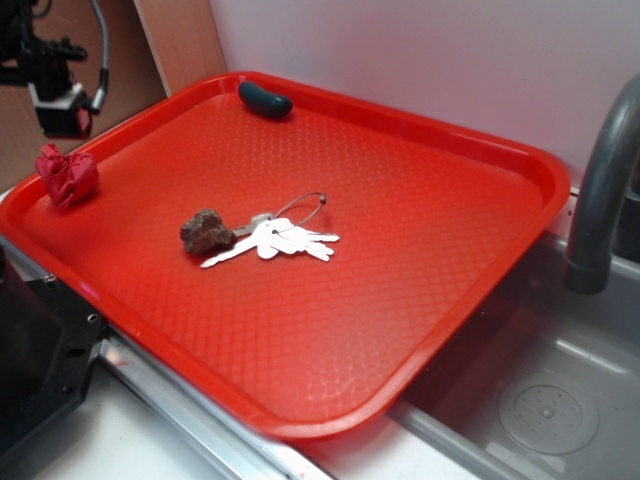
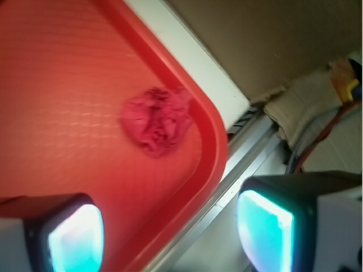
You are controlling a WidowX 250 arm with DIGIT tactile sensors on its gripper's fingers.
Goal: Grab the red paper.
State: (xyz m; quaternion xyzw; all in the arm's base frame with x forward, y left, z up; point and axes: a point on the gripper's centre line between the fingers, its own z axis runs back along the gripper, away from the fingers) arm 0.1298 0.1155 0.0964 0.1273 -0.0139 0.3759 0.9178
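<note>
The gripper [image 2: 170,232] is wide open and holds nothing — its two fingers [image 2: 74,238] touch nothing. The red paper [image 1: 67,175] sits crumpled at the corner of the red tray [image 1: 420,300] — up against its rim.

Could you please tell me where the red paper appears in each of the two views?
Exterior: red paper at far left, on the tray's left rim.
Wrist: red paper centre, slightly above the middle, against the rim's corner.
Shared landmark: the tray rim beside it.
</note>
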